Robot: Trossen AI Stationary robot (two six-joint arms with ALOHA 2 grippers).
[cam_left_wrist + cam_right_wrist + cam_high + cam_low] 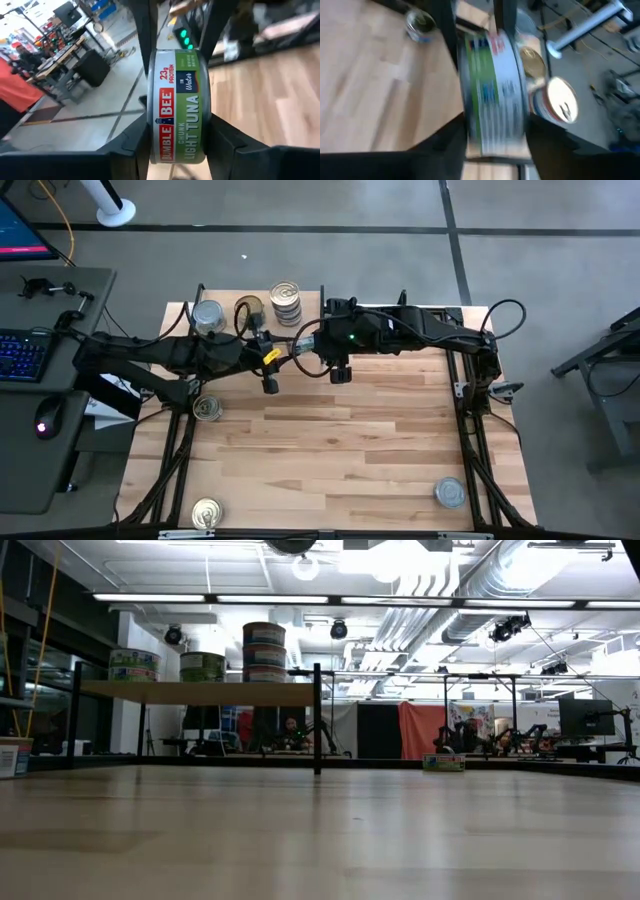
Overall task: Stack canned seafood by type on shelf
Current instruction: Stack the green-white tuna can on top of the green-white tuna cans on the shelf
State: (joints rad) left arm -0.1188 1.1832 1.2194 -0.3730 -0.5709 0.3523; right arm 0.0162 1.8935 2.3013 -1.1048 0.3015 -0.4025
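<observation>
One tin (180, 100) with a green Bumble Bee light tuna label stands on edge in the air between both grippers, near the shelf's near right corner (302, 345). My left gripper (180, 127) reaches it from the table's left (290, 348). My right gripper (495, 130) reaches it from the right (314, 342). The left is shut on it; the right is opening. The shelf (230, 332) carries a silver-topped tin (207, 317), a gold-topped tin (248, 310) and a stack (286, 302). In the low view these stand on the board (200, 692); neither gripper shows there. My left gripper pinches the tin by its two flat faces at the end nearer the left arm (159, 145), one finger (132, 147) on each face. The fingers come level from the table's left. The tin is lifted clear and stands on edge, label rim toward the camera. My right gripper is opening off the same tin's flat faces at the opposite end (470, 137), one finger (442, 142) on each side. It comes at a slant from the table's right. The tin is clear of the table, on edge, spanning the two grippers.
Three more tins lie on the table: one under the left arm (207, 409), one at the near left corner (206, 513), one at the near right (450, 493). Bare wood fills the table's middle (340, 450). A desk with a keyboard (20, 352) stands left of the table.
</observation>
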